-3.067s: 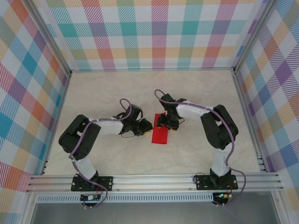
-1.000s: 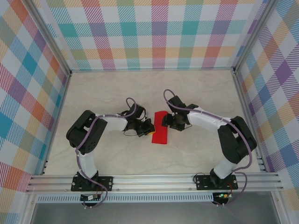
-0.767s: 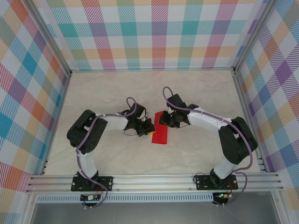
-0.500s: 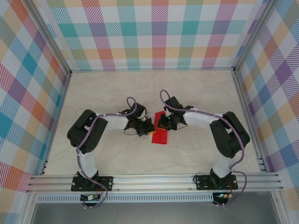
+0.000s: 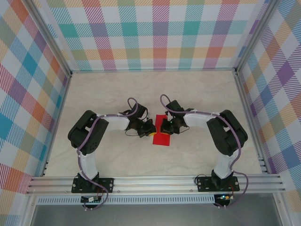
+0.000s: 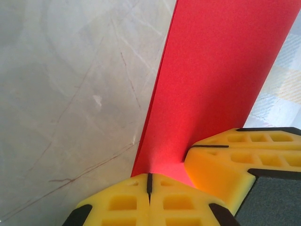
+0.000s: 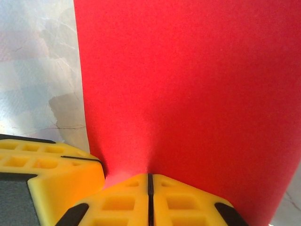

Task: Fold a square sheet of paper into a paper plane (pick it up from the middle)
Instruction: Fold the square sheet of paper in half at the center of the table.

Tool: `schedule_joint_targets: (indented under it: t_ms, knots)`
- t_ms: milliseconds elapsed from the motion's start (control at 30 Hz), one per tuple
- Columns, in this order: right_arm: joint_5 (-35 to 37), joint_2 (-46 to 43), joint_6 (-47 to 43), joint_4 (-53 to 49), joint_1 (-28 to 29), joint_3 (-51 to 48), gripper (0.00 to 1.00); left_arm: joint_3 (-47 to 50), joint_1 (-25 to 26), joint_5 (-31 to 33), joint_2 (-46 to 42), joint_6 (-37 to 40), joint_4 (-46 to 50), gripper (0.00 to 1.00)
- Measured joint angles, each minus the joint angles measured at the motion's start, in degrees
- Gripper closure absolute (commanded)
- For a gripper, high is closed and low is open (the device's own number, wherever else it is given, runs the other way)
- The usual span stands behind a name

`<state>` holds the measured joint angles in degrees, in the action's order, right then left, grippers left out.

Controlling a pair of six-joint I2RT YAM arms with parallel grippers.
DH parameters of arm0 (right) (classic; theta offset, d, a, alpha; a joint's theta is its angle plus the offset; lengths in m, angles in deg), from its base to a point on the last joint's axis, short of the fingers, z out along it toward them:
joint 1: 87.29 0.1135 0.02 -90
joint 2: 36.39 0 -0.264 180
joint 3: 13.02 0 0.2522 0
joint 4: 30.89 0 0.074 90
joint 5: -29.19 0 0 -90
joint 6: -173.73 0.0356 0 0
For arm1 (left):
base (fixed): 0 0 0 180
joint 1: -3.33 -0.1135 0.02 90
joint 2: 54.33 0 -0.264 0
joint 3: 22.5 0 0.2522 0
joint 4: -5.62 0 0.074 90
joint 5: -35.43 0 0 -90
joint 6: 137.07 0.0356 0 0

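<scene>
I read the pale marbled surface [image 5: 108,94] lying beneath both arms. The left arm [image 5: 89,136] and the right arm [image 5: 225,134] bend inward from their bases and meet near the middle of the surface.

The red paper [image 5: 161,138] lies at that meeting point. From above it reads as a narrow strip, with its middle under the two tips and the rest running both beyond them and back toward the bases.

The left end effector [image 6: 149,186] has its jaws together, clamped on the near edge of the paper. The sheet puckers where it enters the seam and runs straight ahead of the tips. Bare surface lies to the left of this end effector.

The right end effector [image 7: 149,186] is likewise closed and clamped on the paper. The sheet spreads ahead of it and to its right.

Each wrist view shows another yellow pad [image 6: 225,155] just beside its own tips, against the paper.
</scene>
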<state>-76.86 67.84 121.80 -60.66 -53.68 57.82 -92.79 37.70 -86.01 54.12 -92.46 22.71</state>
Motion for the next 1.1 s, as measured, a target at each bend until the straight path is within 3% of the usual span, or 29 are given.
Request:
schedule_joint_targets:
  t_ms: [367,800,1100]
  knots:
    - [-3.9,-1.7,-2.4,6.9,-2.0,-5.1,0.91,-0.4,0.0,0.6,0.1,0.0,1.0,1.0]
    - [-2.9,-3.6,-4.3,5.2,-4.1,-6.6,0.92,-0.4,0.0,0.8,0.1,0.0,1.0,1.0]
    - [-4.6,-5.3,-4.3,11.4,-5.2,-11.2,0.94,-0.4,0.1,1.0,0.1,0.0,1.1,1.0]
